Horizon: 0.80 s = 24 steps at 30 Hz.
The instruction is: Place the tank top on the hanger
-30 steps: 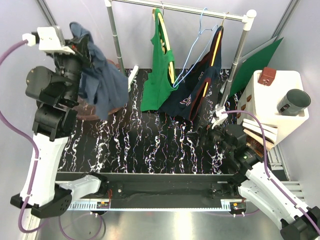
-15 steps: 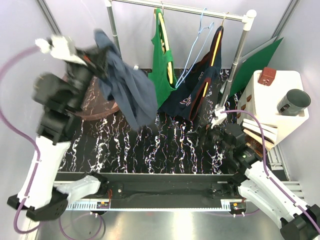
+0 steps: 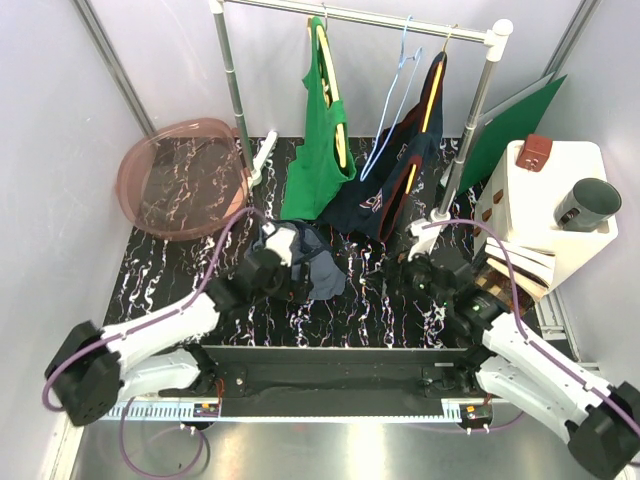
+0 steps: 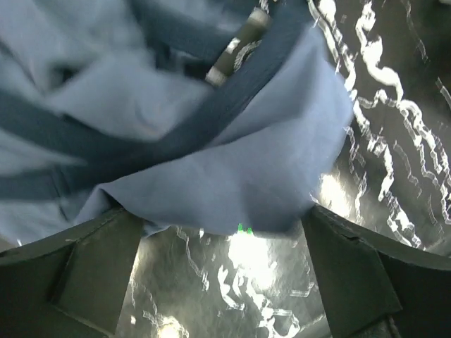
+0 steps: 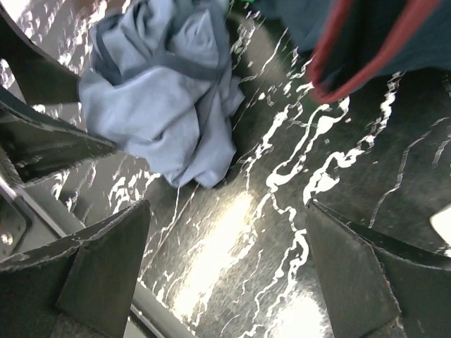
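Black marbled counter [image 3: 180, 270]: tank top [image 3: 318, 272] crumpled mid-counter, hanger [image 3: 383, 118] on far rail.
Left hand [image 4: 225, 274] released, fingers spread at the cloth; right hand [image 5: 225, 274] released, just right of it.

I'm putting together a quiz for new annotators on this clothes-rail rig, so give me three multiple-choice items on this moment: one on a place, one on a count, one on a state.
1. Where is the tank top?
A) in the pink basin
B) crumpled on the table
C) on the white cabinet

2. How many garments hang from the rail?
A) one
B) two
C) three

3. What state is the hanger in?
A) bare, hooked on the rail
B) lying flat on the table
C) carrying the tank top

Answers:
1 B: it lies bunched on the dark marbled surface, as both wrist views also show.
2 B: only the green top and the navy top hang there.
3 A: its thin light-blue frame hangs empty between them.
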Each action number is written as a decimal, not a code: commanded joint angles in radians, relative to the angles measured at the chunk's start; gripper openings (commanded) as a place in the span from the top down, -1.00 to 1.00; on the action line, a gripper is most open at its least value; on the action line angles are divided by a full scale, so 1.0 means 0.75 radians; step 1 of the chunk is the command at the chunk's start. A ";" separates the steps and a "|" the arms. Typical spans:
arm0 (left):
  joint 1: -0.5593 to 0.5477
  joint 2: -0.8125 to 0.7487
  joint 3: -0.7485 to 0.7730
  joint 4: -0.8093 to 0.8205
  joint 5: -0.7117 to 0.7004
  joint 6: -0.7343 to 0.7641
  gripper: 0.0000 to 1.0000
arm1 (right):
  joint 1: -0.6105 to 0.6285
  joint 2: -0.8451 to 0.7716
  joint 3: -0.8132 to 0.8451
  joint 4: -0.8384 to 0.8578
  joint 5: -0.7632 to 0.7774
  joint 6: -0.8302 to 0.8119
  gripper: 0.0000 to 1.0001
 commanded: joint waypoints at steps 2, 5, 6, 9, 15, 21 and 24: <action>0.002 -0.348 -0.099 0.164 -0.128 -0.122 -0.98 | 0.219 0.061 0.063 0.084 0.233 -0.006 -0.96; 0.008 -0.524 -0.134 0.068 -0.241 -0.136 -0.98 | 0.340 0.147 0.072 0.163 0.288 0.022 -0.96; 0.015 -0.575 -0.142 0.021 -0.275 -0.128 -0.98 | 0.407 0.202 0.072 0.180 0.302 0.032 -0.96; 0.124 -0.598 -0.157 -0.045 -0.313 -0.120 -0.98 | 0.519 0.314 0.082 0.249 0.388 0.063 -0.95; 0.493 -0.520 -0.236 -0.006 -0.051 -0.093 -0.98 | 0.737 0.511 0.166 0.400 0.513 0.098 -0.94; 0.567 -0.520 -0.296 0.065 0.023 -0.100 -0.98 | 0.771 0.750 0.313 0.505 0.676 0.102 -0.94; 0.571 -0.535 -0.316 0.059 0.017 -0.095 -0.98 | 0.769 0.902 0.419 0.507 0.823 0.049 -0.94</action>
